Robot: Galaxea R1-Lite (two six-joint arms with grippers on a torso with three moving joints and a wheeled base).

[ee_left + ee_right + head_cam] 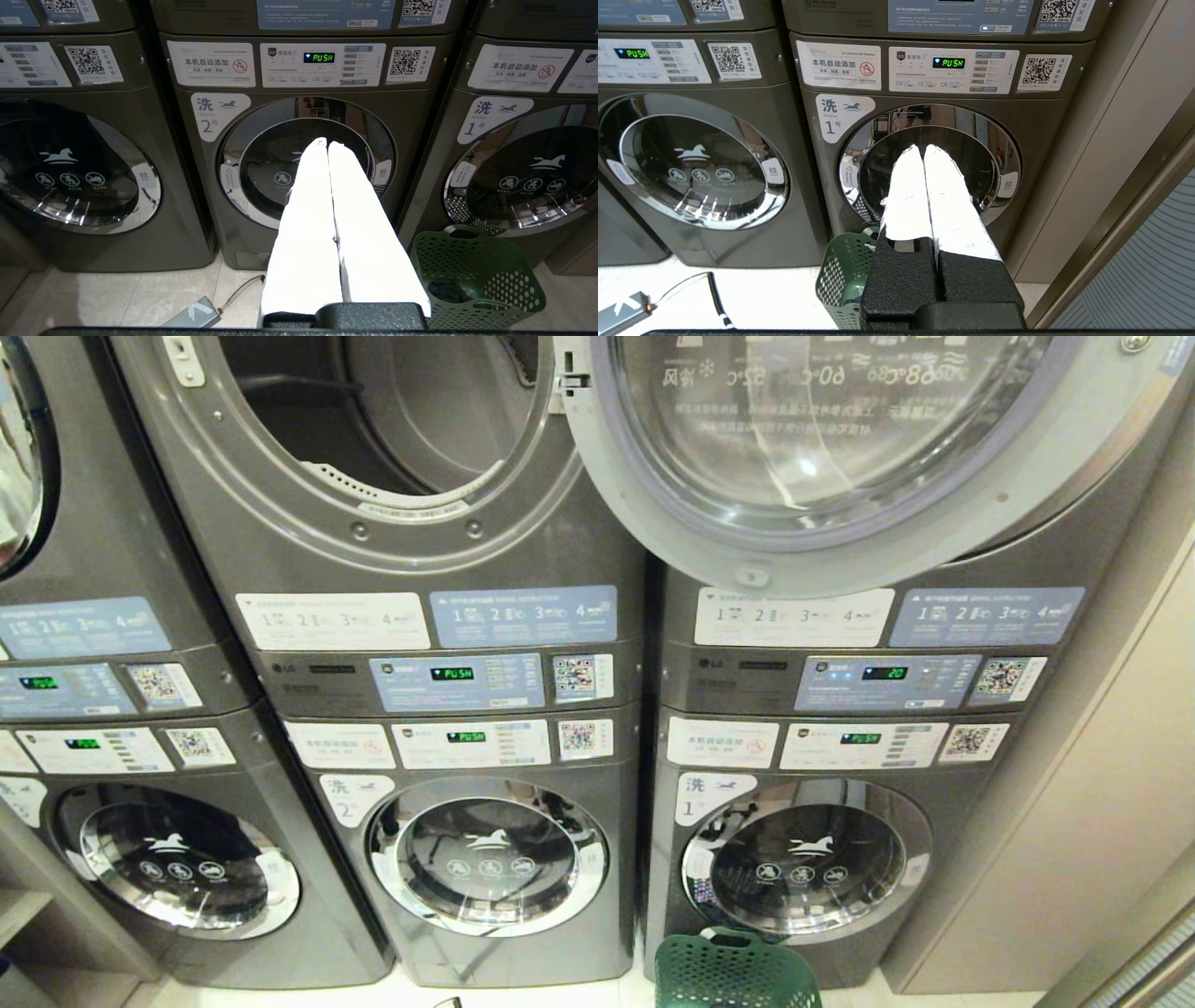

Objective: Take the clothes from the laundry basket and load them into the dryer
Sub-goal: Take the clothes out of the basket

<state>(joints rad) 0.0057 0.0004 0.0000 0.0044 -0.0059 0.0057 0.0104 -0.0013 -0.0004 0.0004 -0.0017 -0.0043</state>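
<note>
A green perforated laundry basket stands on the floor in front of washer number 1; it also shows as the basket and the basket in the wrist views. Dark clothes lie in its bottom. The dryer in the middle stack's upper half has its drum open, and its round door swings out to the right. My left gripper hangs shut and empty before washer number 2. My right gripper hangs shut and empty before washer number 1. Neither arm appears in the head view.
Three stacks of grey machines fill the wall, with closed washers below. A beige panel wall runs along the right. A small grey device with a cable lies on the tiled floor to the left of the basket.
</note>
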